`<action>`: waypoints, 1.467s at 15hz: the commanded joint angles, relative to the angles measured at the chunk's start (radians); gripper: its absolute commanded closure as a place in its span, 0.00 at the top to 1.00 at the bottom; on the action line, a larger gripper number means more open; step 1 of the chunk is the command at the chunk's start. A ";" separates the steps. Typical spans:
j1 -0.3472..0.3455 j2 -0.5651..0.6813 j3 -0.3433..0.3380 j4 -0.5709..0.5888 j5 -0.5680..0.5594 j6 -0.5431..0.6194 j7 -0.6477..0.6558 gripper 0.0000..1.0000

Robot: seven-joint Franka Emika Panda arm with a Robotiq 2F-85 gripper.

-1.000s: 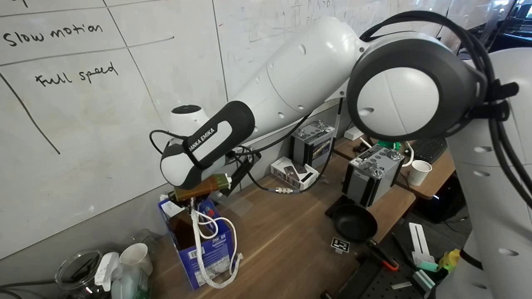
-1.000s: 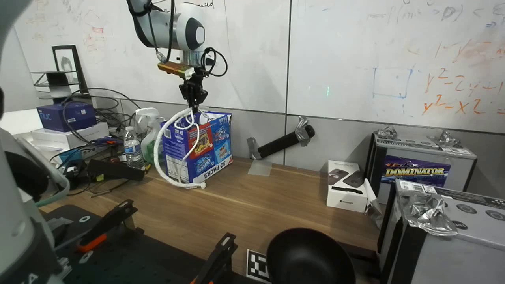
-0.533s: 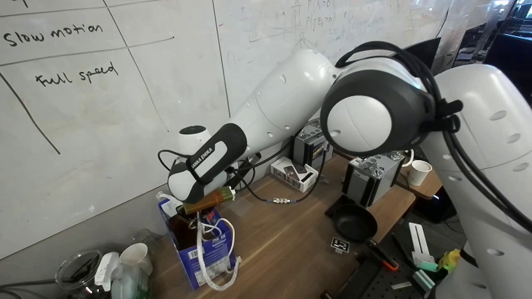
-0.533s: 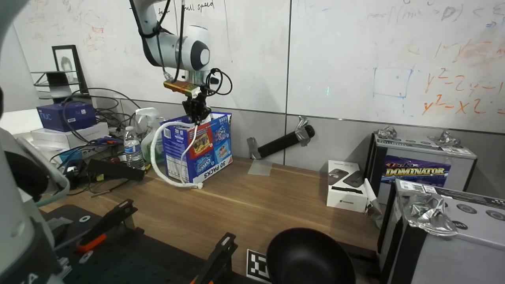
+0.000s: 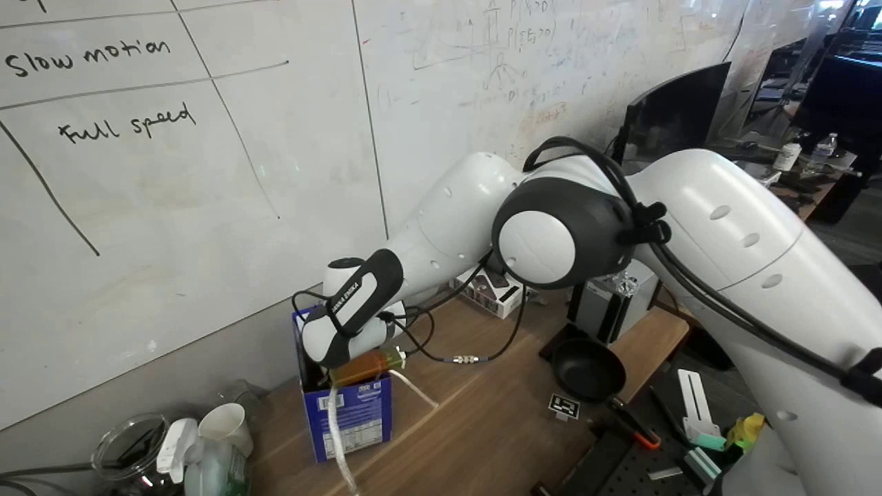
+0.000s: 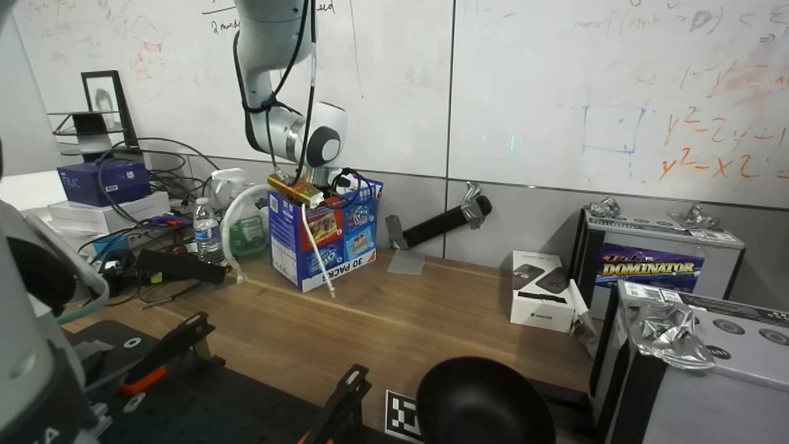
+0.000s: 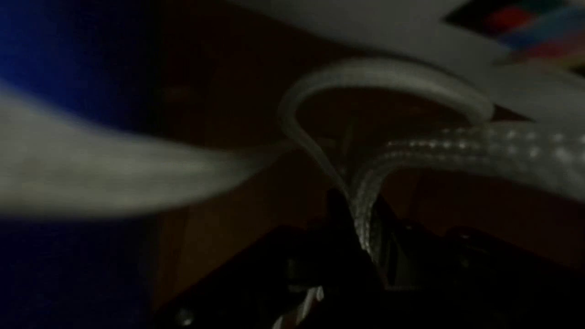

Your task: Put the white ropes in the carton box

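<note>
The white ropes point(image 7: 374, 73) are clamped in the gripper point(image 7: 358, 205); in the dim wrist view, the cord is seen pinched between two dark fingers point(image 7: 340, 228). The gripper is held down in the mouth of the blue carton box point(image 6: 285, 240), so that in both exterior views its grip is hidden. The box is stood upright on the wooden surface point(image 6: 431, 320). The ropes are only partly inside it: a loop is seen arched against the brown interior, while two lengths are hung outside. In an exterior view, one length is bowed outward in front of the spray bottle point(image 6: 248, 233), and the other is draped across the printed face, its tip seen below the bottom edge. Whether the surface is touched by either tip cannot be told. A white product box point(image 6: 539, 312) is placed well apart from the carton box.
</note>
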 commanded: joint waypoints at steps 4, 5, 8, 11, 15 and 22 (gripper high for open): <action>-0.019 0.062 0.024 0.082 0.023 -0.008 -0.048 0.13; -0.017 0.062 0.024 0.082 0.021 -0.007 -0.048 0.13; 0.015 0.055 -0.002 0.083 0.000 -0.028 -0.015 0.13; 0.038 0.049 -0.012 0.080 -0.008 -0.031 -0.003 0.13; 0.063 0.033 -0.021 0.073 -0.014 -0.023 0.005 0.13; 0.082 0.027 -0.033 0.074 -0.019 -0.036 0.015 0.52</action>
